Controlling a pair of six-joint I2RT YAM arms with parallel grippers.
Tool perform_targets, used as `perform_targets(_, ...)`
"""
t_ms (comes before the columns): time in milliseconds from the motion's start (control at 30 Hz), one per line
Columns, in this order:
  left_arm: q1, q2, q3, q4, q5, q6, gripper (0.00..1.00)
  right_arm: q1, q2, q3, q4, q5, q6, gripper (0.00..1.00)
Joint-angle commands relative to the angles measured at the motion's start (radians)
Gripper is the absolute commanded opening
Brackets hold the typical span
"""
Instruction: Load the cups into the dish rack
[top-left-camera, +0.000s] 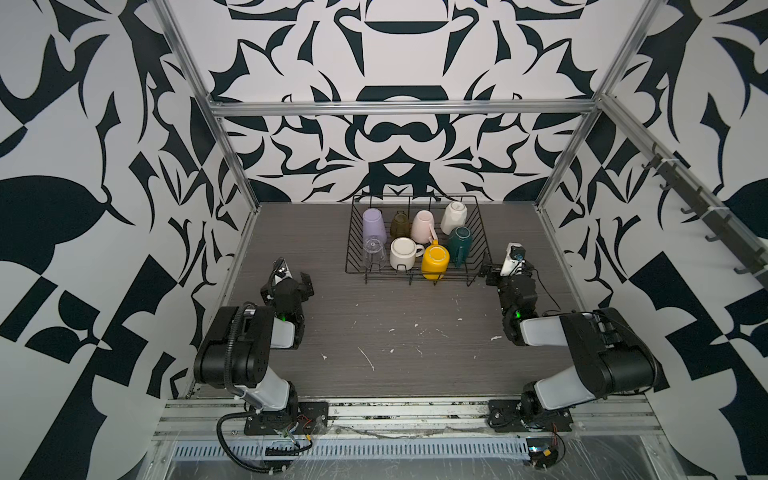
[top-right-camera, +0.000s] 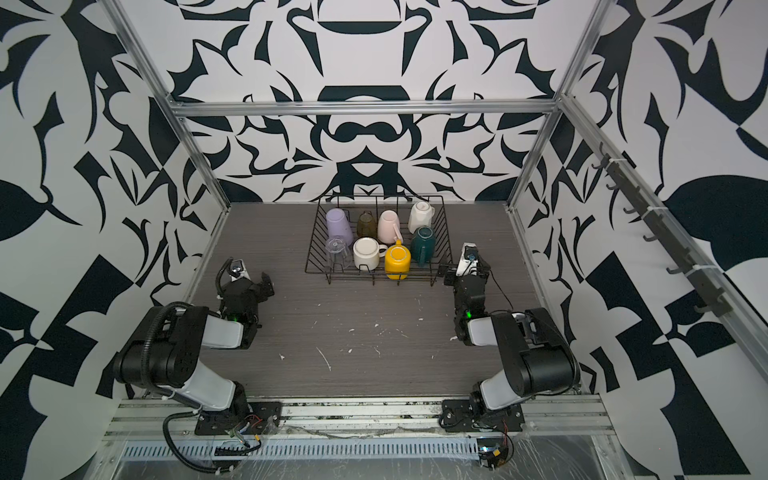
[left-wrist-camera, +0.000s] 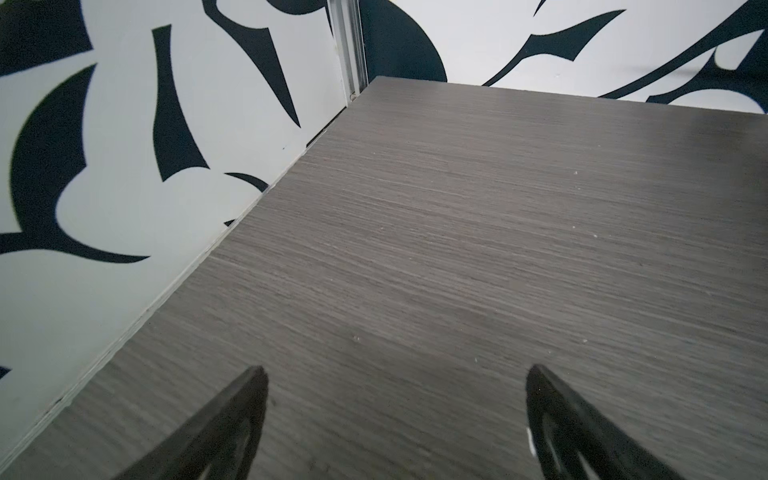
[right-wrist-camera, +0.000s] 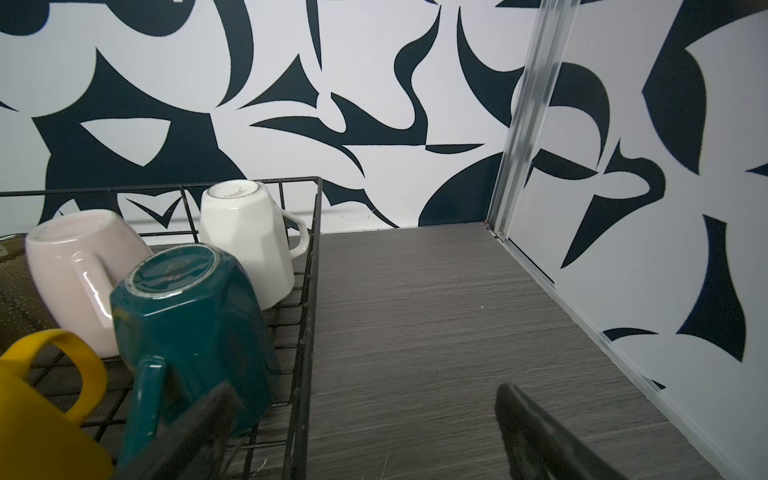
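Cups fill the dish rack (top-left-camera: 355, 239), all eight inside its black wire walls. Along the rack's far side stand the lilac tumbler (top-left-camera: 374, 226), olive glass (top-left-camera: 400, 224), pale pink mug (top-left-camera: 422, 226) and white faceted mug (top-left-camera: 454, 217). Along its near side stand the clear glass (top-left-camera: 374, 251), cream mug (top-left-camera: 402, 253), yellow mug (top-left-camera: 434, 261) and dark green mug (top-left-camera: 459, 243). In the right wrist view the pale pink mug, white faceted mug and dark green mug rest base up. The right gripper (right-wrist-camera: 365, 388) hangs just beside the rack's near right corner, jaws spread wide and holding nothing. The left gripper (left-wrist-camera: 397, 370) sits off the rack's near left corner, apart from it, jaws likewise wide apart over the bare table (left-wrist-camera: 457, 249), gripping nothing.
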Motion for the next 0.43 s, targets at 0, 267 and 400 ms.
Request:
perform_targets(0,0.005,-0.007,0.032,0.017,0.012,0.009,0.99,0.001,0.046,0.008,-0.225,0.024,-0.069,1.0)
perform_targets(267,0.005,0.001,0.027,0.039,0.009,0.011,0.99,-0.002,0.048,-0.008,-0.196,-0.026,-0.082,1.0)
perform_targets(400,0.005,0.001,0.027,0.04,0.008,0.012,0.99,-0.001,0.04,-0.03,-0.17,-0.012,-0.081,1.0)
